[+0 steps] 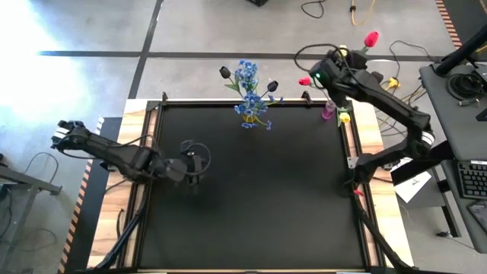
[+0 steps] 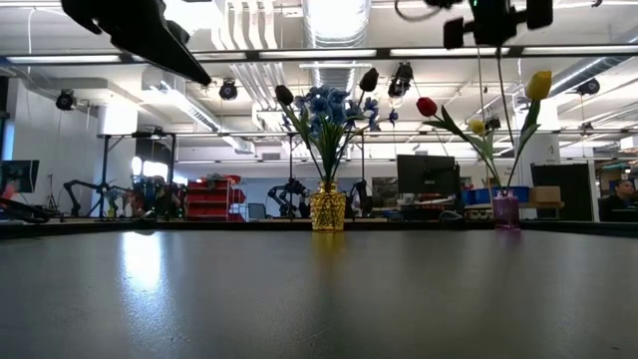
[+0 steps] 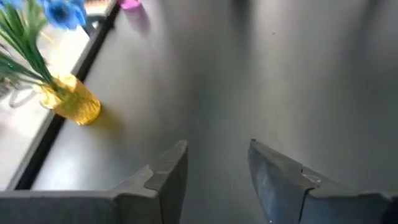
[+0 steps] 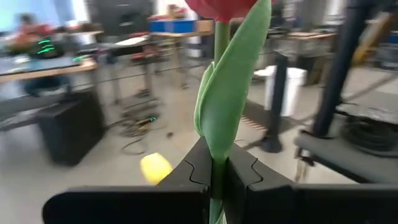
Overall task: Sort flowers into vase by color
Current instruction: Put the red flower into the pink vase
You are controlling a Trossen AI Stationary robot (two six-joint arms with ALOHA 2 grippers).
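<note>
A yellow vase (image 1: 249, 114) at the far edge holds blue sprays (image 1: 246, 74) and black tulips (image 1: 225, 72); it also shows in the low view (image 2: 327, 207). A pink vase (image 1: 329, 112) at the far right holds a red tulip (image 2: 427, 106) and yellow tulips (image 2: 538, 85). My right gripper (image 1: 347, 61) is high above the pink vase, shut on another red tulip (image 1: 370, 38). My left gripper (image 1: 194, 164) hovers open and empty over the mat's left middle. My right gripper pinches the red tulip's green stem and leaf (image 4: 217, 146) between its two fingers, below the red head (image 4: 221, 7). The fingers lie across the stem. The flower is lifted clear of the table, its head up and out past the far edge.
The black mat (image 1: 251, 198) is bordered by a black rim (image 1: 365, 129). Cables lie on the floor beyond the far edge. A desk with a keyboard (image 1: 472, 179) stands to the right. Both vases stand along the far edge.
</note>
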